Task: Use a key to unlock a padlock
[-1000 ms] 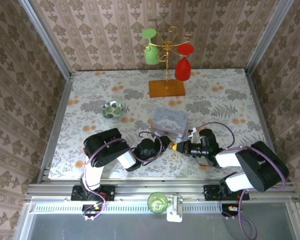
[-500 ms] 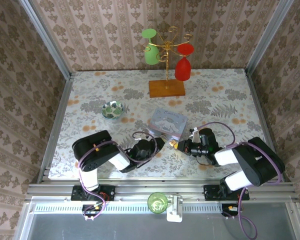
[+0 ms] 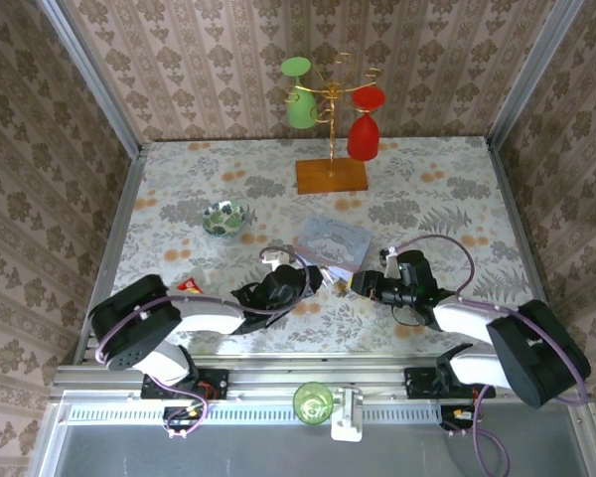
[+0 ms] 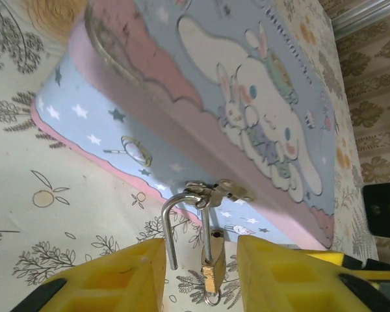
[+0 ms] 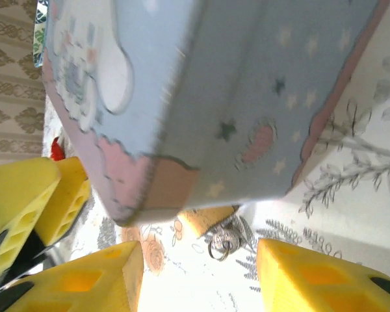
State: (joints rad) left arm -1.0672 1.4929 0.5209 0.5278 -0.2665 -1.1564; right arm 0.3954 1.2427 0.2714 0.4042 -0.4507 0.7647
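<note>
The tiny brass padlock hangs from the hasp of the pale blue tin box. Its silvery shackle is sprung open, with one leg free of the body. A key ring dangles at the padlock's bottom. My left gripper is open, its yellow fingers either side of the padlock without touching it. In the right wrist view the padlock and the key's silver head sit under the box corner. My right gripper is open just below them. From above, both grippers meet at the box's near edge.
A red-and-yellow packet lies by the left arm. A small patterned bowl sits at mid-left. A gold rack on a wooden base holds a green and a red glass at the back. A green cup stands below the table edge.
The left arm's elbow has swung out to the left and low, uncovering the packet. The tin box has shifted slightly left. The right gripper has edged up towards the box.
</note>
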